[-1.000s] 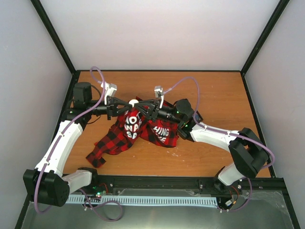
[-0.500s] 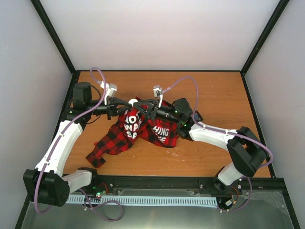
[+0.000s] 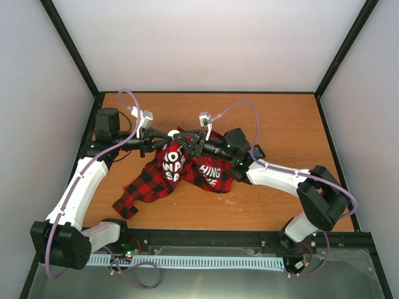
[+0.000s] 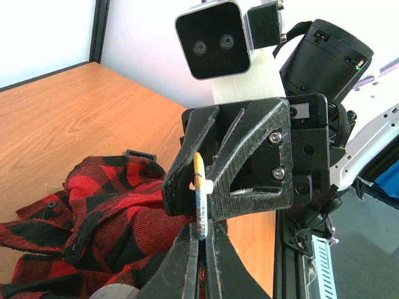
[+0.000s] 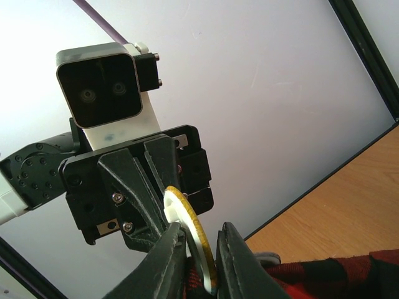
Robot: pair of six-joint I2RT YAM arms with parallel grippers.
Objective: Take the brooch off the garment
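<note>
The garment [image 3: 181, 168], a red-and-black checked shirt with white letters, lies mid-table with its top edge pulled up to the grippers. It also shows in the left wrist view [image 4: 93, 212] and the right wrist view [image 5: 349, 274]. The brooch [image 3: 173, 132] is a thin white disc with a yellow rim, held off the table between both grippers. My left gripper [image 3: 165, 135] is shut on its edge [image 4: 199, 199], fingertips [image 4: 193, 232] tight together. My right gripper [image 3: 186, 140] faces it and is part open round the disc [image 5: 187, 224], with red cloth low between its fingers.
The wooden table [image 3: 280, 118] is boxed in by white walls and black corner posts. A small blue object [image 3: 256, 151] lies behind my right arm. A black rail [image 3: 206, 237] runs along the near edge. Purple cables loop over both arms.
My right gripper has edged slightly left toward the left one. The shirt's top edge has stayed in place with the brooch. Both grips look unchanged.
</note>
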